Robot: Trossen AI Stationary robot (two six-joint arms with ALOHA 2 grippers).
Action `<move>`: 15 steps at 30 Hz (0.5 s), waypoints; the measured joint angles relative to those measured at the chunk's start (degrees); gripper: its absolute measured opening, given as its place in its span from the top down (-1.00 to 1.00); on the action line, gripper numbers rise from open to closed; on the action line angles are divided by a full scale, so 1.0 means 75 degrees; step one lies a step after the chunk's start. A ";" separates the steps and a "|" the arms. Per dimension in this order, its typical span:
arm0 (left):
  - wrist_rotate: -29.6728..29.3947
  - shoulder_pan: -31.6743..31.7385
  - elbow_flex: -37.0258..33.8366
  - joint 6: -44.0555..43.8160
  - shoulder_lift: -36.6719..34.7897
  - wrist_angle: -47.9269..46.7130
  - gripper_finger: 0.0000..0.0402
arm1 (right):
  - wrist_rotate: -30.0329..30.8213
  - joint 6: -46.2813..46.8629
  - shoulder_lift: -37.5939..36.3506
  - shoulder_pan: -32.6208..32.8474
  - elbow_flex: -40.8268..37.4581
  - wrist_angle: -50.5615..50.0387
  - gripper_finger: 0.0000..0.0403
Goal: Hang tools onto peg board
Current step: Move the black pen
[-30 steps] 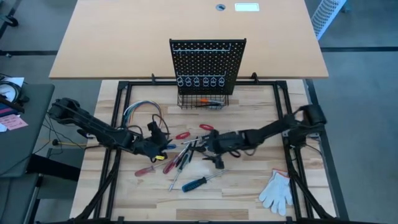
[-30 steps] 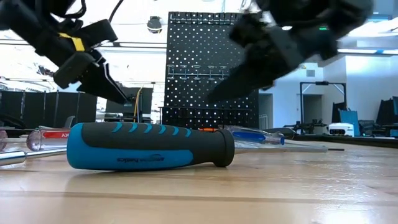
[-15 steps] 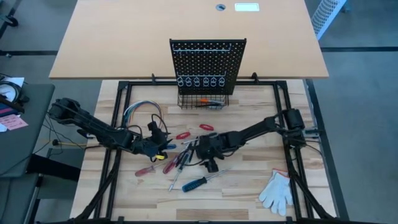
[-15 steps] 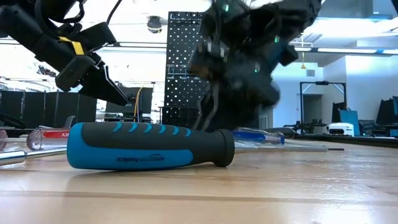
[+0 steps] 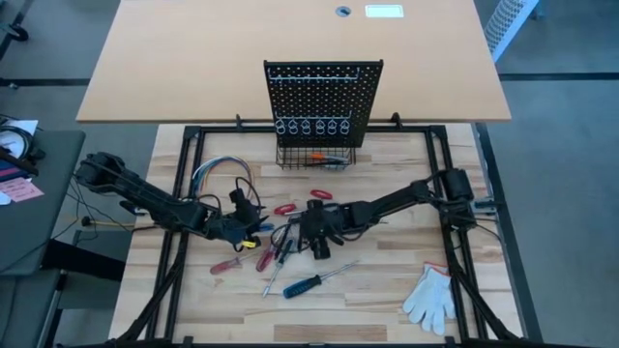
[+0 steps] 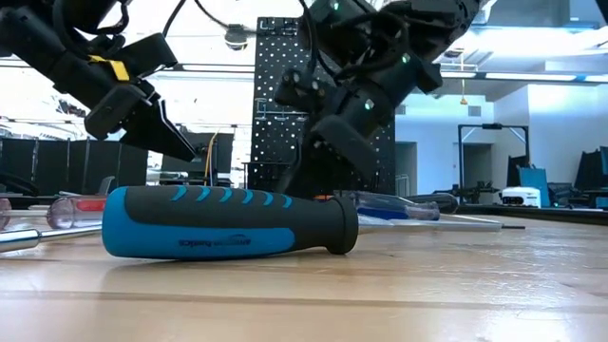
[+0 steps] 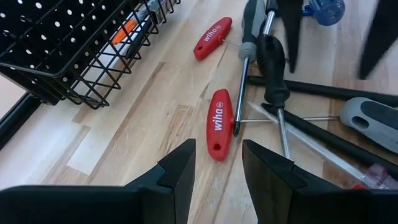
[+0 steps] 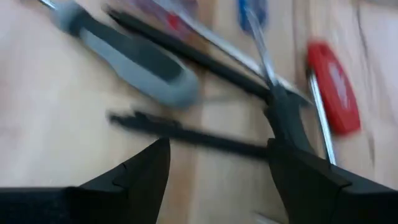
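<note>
- The right gripper (image 5: pixel 311 230) hangs low over the scattered tools at the middle of the wooden table (image 5: pixel 387 280), its 2 fingers spread wide and empty; the right wrist view shows a grey-handled screwdriver (image 8: pixel 130 53) and a thin dark key (image 8: pixel 186 132) on the wood just ahead of them.
- The left gripper (image 5: pixel 250 220) sits at the left edge of the same pile, fingers (image 7: pixel 177 171) parted to a moderate gap with nothing between them, raised above the wood in the low view.
- Just past the left gripper's fingertips lies a small red-handled tool marked "wiha" (image 7: pixel 218 122); a second red one (image 7: pixel 212 37) lies farther on, nearer the wire basket (image 7: pixel 81 62).
- A black-handled screwdriver (image 7: pixel 271 59) lies across the thin dark keys beside the first red tool.
- The black peg board (image 5: pixel 322 97) stands upright at the far edge of the wooden table, well apart from both grippers, its row of ring holders (image 5: pixel 311 127) showing no tool in them.
- The basket at the board's base holds an orange-marked item (image 5: pixel 317 155).
- A blue-handled screwdriver (image 6: pixel 228 222) lies on its side nearest the low camera, near the front of the pile.
- A white work glove (image 5: pixel 431 295) lies at the table's front right corner, and a bundle of coloured wires (image 5: pixel 221 172) rests behind the left arm.
</note>
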 joint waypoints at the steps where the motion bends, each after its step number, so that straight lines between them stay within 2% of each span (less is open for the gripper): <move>1: 0.0000 0.0000 0.0000 0.0000 0.0000 0.0000 0.37 | -0.0063 -0.0087 0.0003 0.0031 0.0031 0.0041 -0.36; 5: 0.0000 0.0000 0.0000 -0.0007 0.0000 -0.0041 0.37 | -0.0713 -0.0062 0.0269 0.0057 0.0150 0.0273 -0.31; 9: 0.0000 0.0000 0.0000 -0.0087 0.0000 -0.0163 0.37 | -0.0854 0.0111 0.0683 0.0045 0.0417 0.0254 -0.11; 15: 0.0000 0.0001 0.0003 -0.0100 0.0000 -0.0179 0.37 | -0.0855 0.0231 0.0565 0.0198 0.0792 -0.1408 0.30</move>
